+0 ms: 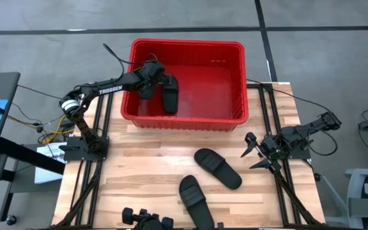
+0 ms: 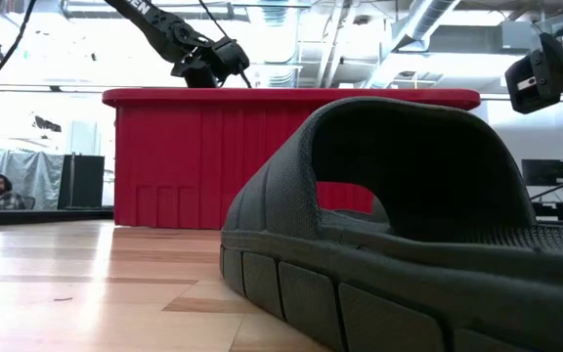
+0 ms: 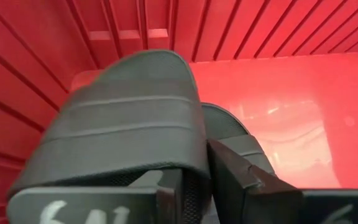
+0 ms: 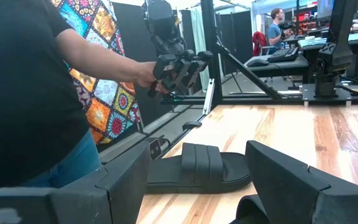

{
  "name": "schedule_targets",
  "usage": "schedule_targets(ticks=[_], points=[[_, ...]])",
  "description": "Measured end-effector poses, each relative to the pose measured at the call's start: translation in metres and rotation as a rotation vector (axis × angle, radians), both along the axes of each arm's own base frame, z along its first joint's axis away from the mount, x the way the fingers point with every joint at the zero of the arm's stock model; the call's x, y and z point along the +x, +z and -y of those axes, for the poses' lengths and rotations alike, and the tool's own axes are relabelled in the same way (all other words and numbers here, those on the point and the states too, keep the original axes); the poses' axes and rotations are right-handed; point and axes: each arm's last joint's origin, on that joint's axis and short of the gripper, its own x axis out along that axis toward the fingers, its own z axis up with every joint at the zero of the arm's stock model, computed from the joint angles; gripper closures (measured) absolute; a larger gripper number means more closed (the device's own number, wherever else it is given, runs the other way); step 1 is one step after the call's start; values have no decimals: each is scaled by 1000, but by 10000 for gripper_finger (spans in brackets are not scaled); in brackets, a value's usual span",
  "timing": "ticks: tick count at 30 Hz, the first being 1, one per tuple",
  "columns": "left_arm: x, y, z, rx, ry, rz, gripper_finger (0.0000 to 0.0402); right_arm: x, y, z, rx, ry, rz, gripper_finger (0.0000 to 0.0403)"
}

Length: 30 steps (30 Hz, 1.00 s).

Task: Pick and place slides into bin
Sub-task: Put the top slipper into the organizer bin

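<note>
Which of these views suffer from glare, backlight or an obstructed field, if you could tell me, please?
Low view: bright windows behind put the bin in backlight, and a near slide fills the right foreground. Left wrist view: a pale sheen lies on the bin's red floor, and a slide covers much of the frame. High view: evenly lit, no strong glare.

Left end effector (image 3: pixel 194 196) is pinching the wide strap of a matte black rubber slide sandal (image 3: pixel 129 124) inside the ribbed bright red plastic bin (image 3: pixel 303 106), second black slide (image 3: pixel 235 137) right beside it.
</note>
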Motion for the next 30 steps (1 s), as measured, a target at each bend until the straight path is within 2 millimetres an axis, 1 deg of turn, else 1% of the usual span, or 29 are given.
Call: schedule_targets(ticks=[5, 9, 18, 30], points=[[0, 0, 0, -5, 12, 13, 324, 0, 0, 0, 0, 0, 0, 143], [0, 0, 0, -3, 17, 8, 316, 0, 0, 0, 0, 0, 0, 143], [-1, 0, 0, 2, 50, 19, 314, 0, 0, 0, 0, 0, 0, 143], [-2, 0, -1, -30, 126, 109, 314, 0, 0, 0, 0, 0, 0, 143]])
